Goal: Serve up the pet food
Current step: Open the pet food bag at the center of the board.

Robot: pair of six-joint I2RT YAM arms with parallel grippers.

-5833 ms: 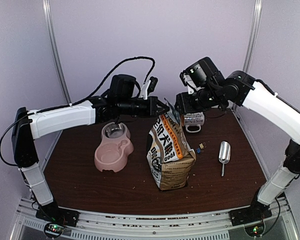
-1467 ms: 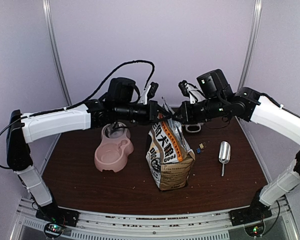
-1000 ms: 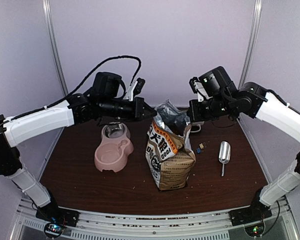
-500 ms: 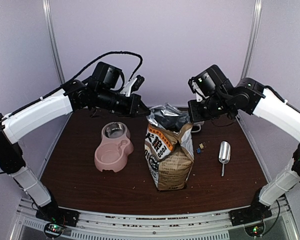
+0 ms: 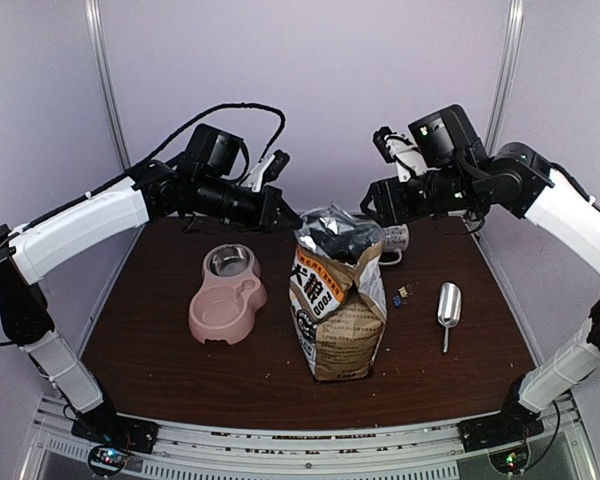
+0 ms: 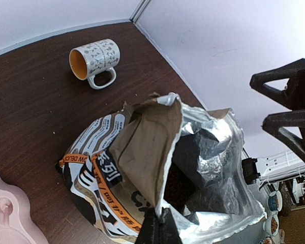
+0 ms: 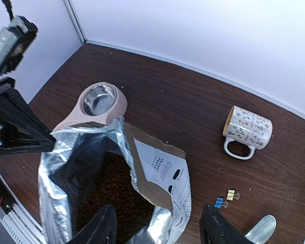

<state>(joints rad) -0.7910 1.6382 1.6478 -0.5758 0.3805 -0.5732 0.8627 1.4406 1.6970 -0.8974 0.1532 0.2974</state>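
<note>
Kibble (image 7: 111, 190) sits deep inside the open bag (image 5: 342, 300), which stands upright in the middle of the desk (image 5: 180, 370). None of it is in the bowl (image 5: 227, 297) yet. My left gripper (image 6: 156, 226) is pressed shut at the bag's foil rim, and I cannot tell whether a fold of foil is caught between its tips. My right gripper (image 7: 160, 219) hangs wide above the mouth with nothing in it.

My main worry is the bag, which looks tall and creased, with no visible support on the right of the frame. If my left arm tugs the rim toward the upper left, I judge the bag could tip and spill across the desk. The foil mouth could also sag shut and block the scoop (image 5: 448, 305). The scoop lies flat at mid-right of the top view, so a grab at its thin handle may slip.

The right wrist view looks down into the bag and shows the brown pellets; from above I see just crumpled foil. The left wrist view shows the right gripper's spread fingers at its right edge. Both wrist views show the mug (image 7: 246, 131) clearly, while the top view hides part of it behind the bag.
</note>
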